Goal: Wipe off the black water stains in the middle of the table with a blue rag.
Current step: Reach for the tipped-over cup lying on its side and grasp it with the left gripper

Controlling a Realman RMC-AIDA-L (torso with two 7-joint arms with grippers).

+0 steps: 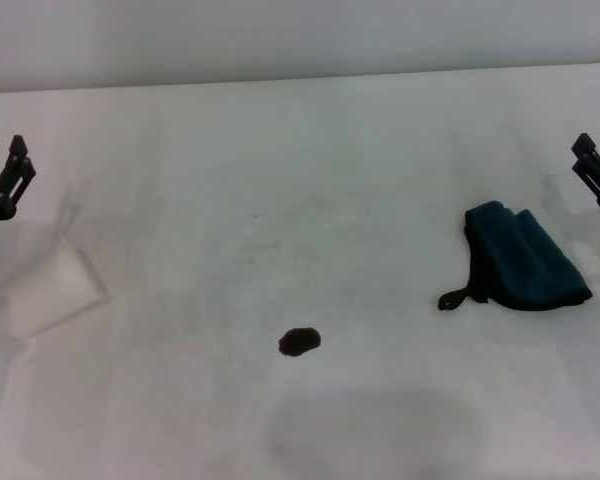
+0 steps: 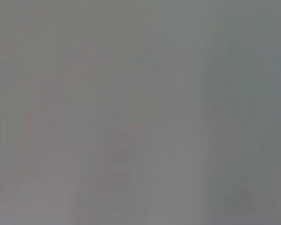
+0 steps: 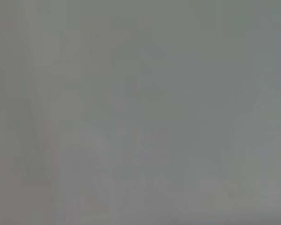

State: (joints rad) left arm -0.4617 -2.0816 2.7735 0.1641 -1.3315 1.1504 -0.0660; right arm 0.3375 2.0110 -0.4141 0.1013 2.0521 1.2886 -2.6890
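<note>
The black water stain point(image 1: 299, 342) is a small dark oval blotch on the white table point(image 1: 280, 150), a little below the middle of the head view. The blue rag point(image 1: 525, 258) lies crumpled at the right, its black loop tag pointing toward the stain. My right gripper point(image 1: 580, 152) hovers at the far right edge, just beyond the rag, with its fingers apart and empty. My left gripper point(image 1: 23, 155) is at the far left edge, fingers apart and empty, far from both. Both wrist views show only plain grey.
A faint pale square patch point(image 1: 50, 290) shows on the table at the left, below the left gripper. The table's far edge point(image 1: 300, 80) meets a grey wall. Faint grey smudges and tiny specks lie around the middle.
</note>
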